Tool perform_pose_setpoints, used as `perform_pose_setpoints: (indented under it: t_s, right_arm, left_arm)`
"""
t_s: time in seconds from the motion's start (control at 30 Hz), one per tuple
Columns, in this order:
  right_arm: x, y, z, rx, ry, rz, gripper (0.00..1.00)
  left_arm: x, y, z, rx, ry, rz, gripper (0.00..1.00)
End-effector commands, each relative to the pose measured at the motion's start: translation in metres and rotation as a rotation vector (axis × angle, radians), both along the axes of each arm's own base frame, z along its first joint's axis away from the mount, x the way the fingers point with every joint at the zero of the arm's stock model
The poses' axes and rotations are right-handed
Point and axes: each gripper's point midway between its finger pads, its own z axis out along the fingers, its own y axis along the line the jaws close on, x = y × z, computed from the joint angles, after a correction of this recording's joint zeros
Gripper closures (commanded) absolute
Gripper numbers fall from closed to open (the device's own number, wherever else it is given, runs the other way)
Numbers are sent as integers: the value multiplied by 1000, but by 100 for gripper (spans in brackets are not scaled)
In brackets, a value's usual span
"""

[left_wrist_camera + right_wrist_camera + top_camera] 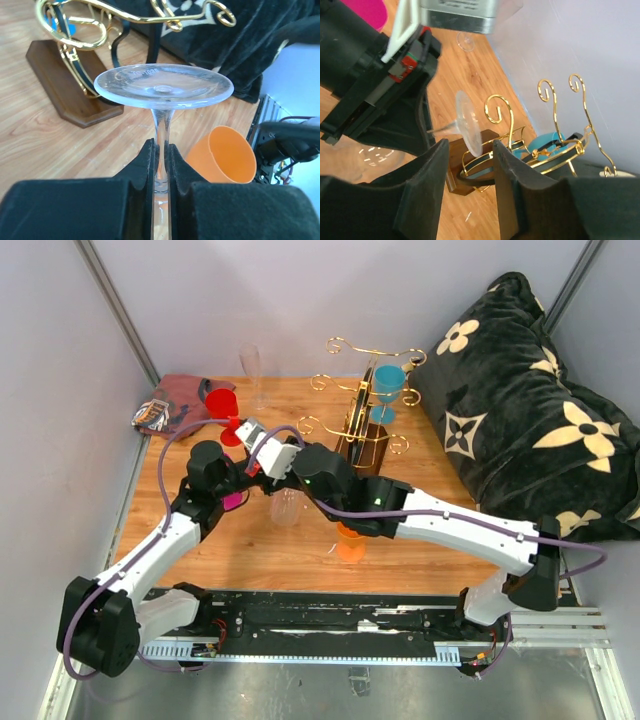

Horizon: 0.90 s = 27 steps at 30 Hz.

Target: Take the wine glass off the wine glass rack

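Observation:
My left gripper (161, 150) is shut on the stem of a clear wine glass (164, 86), whose round foot points away from the wrist. In the top view the glass's bowl (285, 508) hangs over the table, apart from the wine glass rack (362, 430). The rack has a dark wooden base (70, 85) and gold wire arms (150, 17); a blue glass (388, 385) stands behind it. My right gripper (469, 147) is open and empty, just short of the clear glass's foot (468, 122), with the rack (470, 175) behind it.
An orange cup (350, 540) stands on the table under the right arm, also in the left wrist view (225, 155). A red cup (222, 405), a pink cup (235, 500), a tall clear flute (250, 365) and a cloth (180, 400) sit at the left. A black floral cushion (530, 410) fills the right.

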Motion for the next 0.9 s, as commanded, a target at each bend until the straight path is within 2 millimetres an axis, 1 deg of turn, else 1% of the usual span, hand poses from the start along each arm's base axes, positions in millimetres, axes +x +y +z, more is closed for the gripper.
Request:
perform_pose_setpoints:
  t_s: [0.0,0.07,0.13,0.2,0.23,0.33,0.37,0.47,0.57,0.67,0.7,0.77,0.87]
  right_arm:
    - [-11,-23,41,137,-22,-23,52]
    - [-14,-33,47,143,-31,-25,41]
    - [-17,-46,50,122,-53,-20,31]
    - [-18,-59,48,70,-90,-14,25]
    - [-18,-65,43,45,-109,-13,23]
    - [-25,-78,30,52,-149,17,17]
    - [-28,-81,16,50,-154,42,16]
    - [-38,-86,3,87,-199,114,15]
    - [-43,-87,-7,105,-251,154,14]
    - [-52,-76,-14,143,-297,241,15]
    - [-55,-74,-13,169,-324,259,16]
    - [-62,-69,-8,219,-368,299,21]
    - [-72,-61,-2,263,-376,339,38]
  left_arm:
    - [10,7,5,17,15,69,99]
    - [13,8,3,23,52,82,99]
    - [15,7,9,18,75,87,100]
    - [18,8,18,-3,108,101,99]
    - [20,8,25,-25,129,106,99]
    - [27,12,46,-108,215,125,100]
    - [31,16,51,-133,259,145,99]
    - [37,21,63,-207,393,177,100]
    - [38,23,77,-271,455,215,99]
    - [36,24,90,-356,519,228,99]
    - [35,23,94,-382,534,226,99]
    - [32,24,101,-436,565,225,99]
    - [29,30,106,-493,573,265,100]
